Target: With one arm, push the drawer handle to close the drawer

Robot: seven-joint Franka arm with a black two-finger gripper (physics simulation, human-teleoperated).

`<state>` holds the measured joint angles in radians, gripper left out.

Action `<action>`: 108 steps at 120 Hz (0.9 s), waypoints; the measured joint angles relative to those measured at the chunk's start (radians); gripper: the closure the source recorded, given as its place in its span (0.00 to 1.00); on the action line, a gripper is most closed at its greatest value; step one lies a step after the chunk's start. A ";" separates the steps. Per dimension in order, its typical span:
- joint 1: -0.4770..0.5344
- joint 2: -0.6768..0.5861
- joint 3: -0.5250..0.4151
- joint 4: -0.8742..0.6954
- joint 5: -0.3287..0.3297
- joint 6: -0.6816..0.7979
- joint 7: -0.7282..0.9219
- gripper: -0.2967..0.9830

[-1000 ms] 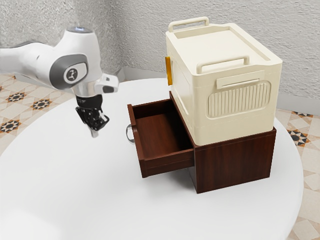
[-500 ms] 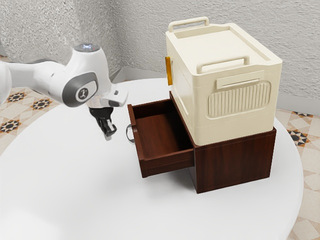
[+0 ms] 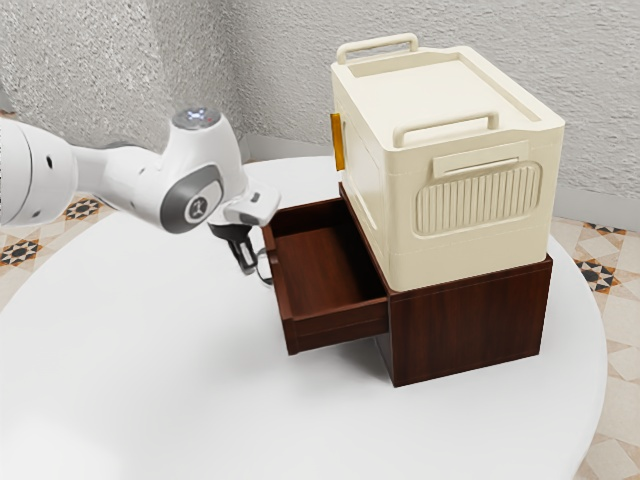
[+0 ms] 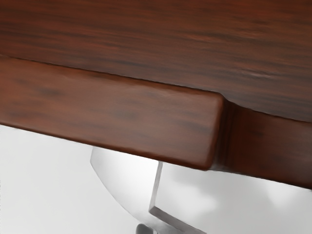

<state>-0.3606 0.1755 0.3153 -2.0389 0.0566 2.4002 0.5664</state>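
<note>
Gripper (image 3: pixel 248 267) points down, slightly tilted, at the drawer's handle (image 3: pixel 262 267); can't tell if it's open or closed. Contact unclear: they overlap in the exterior view. Handle's on the front of the drawer (image 3: pixel 285 311), which is pulled out of the cabinet (image 3: pixel 470 322). Wrist view cuts off part of the handle.

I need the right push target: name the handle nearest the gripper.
The silvery curved handle on the drawer, beside the gripper; the two cream handles stand up on top of the box.
</note>
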 joint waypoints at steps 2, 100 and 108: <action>0.000 0.003 0.000 0.000 0.000 0.005 0.004 0.85; -0.072 0.084 -0.016 0.072 -0.016 0.138 0.096 0.85; -0.072 0.087 -0.016 0.074 -0.017 0.152 0.099 0.85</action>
<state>-0.4323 0.2622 0.2989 -1.9652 0.0393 2.5519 0.6654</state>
